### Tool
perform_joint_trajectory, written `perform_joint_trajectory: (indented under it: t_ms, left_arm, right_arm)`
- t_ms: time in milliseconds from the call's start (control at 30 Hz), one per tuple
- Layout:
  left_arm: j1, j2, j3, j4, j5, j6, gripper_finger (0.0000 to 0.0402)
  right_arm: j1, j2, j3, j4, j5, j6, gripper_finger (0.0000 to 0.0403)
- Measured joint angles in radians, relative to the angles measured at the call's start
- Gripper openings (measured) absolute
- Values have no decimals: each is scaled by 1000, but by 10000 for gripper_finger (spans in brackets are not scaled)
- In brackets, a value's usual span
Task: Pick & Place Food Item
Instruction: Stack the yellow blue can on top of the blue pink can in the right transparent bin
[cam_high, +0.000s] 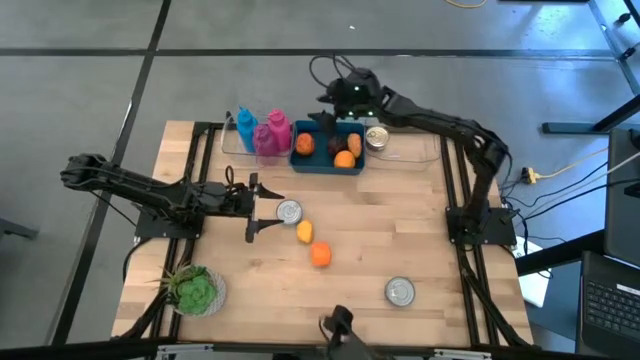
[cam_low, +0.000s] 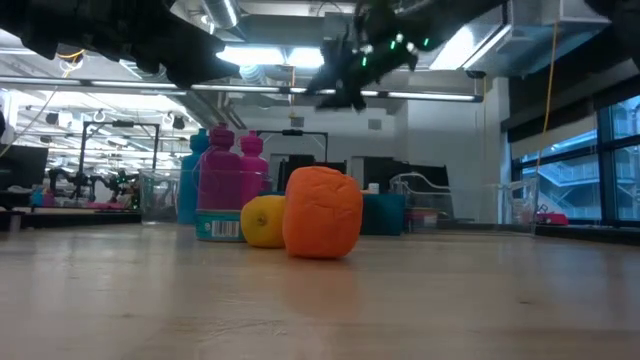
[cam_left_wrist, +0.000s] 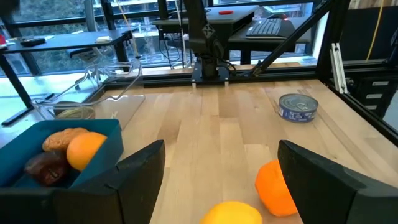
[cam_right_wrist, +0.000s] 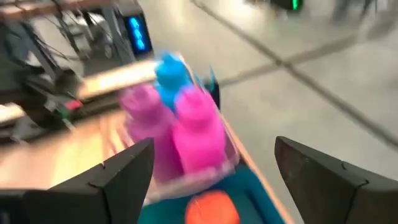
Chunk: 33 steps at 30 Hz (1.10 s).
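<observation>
The left gripper (cam_high: 252, 211) hangs well above the table with fingers spread apart and empty, beside a can (cam_high: 289, 211), facing the yellow fruit (cam_high: 305, 233), whose long axis runs near-to-far mid-table by the orange fruit (cam_high: 321, 255), while the right gripper (cam_high: 335, 97), fingers parted, hovers over the far blue bin (cam_high: 322, 162).

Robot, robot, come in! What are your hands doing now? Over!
Left gripper open, empty, facing yellow fruit. Right gripper open above blue bin. Can sits at left gripper.

R wrist view blurred, 2 pink bottles (cam_right_wrist: 180, 134) smeared, orange fruit (cam_left_wrist: 231, 213) cut off
</observation>
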Motion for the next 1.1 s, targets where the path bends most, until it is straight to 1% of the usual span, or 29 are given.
perform_joint_trajectory:
  t_ms: [100,200,333,433,500,800,900,967,1100]
  left_arm:
    - [0,0,0,0,0,-4,299]
    - [0,0,0,0,0,-13,299]
    - [0,0,0,0,0,-14,299]
    - [0,0,0,0,0,-15,299]
    - [0,0,0,3,-1,-15,299]
    - [0,0,0,9,-3,-23,299]
    - [0,0,0,9,-3,-40,299]
    - [0,0,0,9,-3,-50,299]
    - [0,0,0,25,-2,-61,299]
  right_arm:
    - [27,-74,0,-3,2,-33,329]
    - [59,-154,-11,-10,33,-62,329]
    - [103,-288,-109,5,121,-101,322]
    - [132,-404,-244,61,179,-103,314]
    - [150,-489,-352,119,194,-90,310]
    - [225,-836,-836,376,195,83,302]
    - [258,-921,-993,500,195,149,302]
    - [304,-963,-1092,611,198,193,302]
    - [393,-981,-1270,867,194,268,302]
